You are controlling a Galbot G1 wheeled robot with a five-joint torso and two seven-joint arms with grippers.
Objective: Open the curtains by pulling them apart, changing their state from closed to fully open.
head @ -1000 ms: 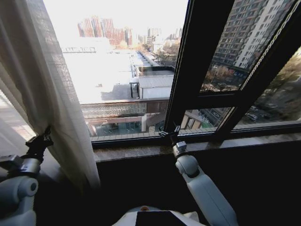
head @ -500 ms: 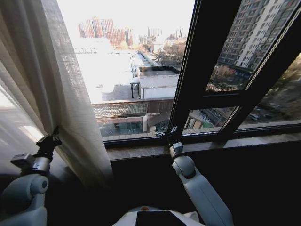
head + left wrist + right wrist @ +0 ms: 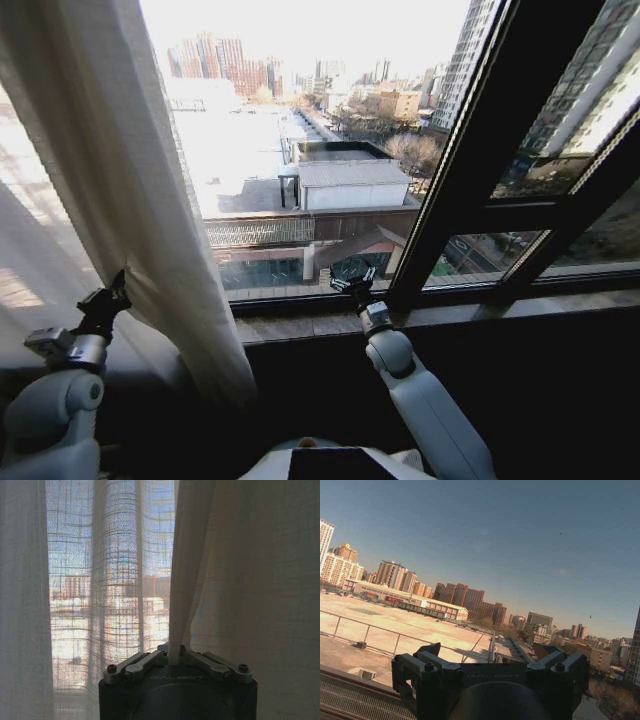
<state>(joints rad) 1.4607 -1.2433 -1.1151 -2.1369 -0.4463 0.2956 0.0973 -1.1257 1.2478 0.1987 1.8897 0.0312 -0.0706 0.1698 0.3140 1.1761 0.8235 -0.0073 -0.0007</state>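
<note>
L gripper clamped on curtain fold; pull should run steady, sideways. R gripper by sill, open and empty.

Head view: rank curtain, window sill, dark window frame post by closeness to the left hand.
1. The curtain: pinched in the left hand, at the left.
2. Window sill: centre, to its right.
3. Dark window frame post: far right, beyond the right hand.
</note>
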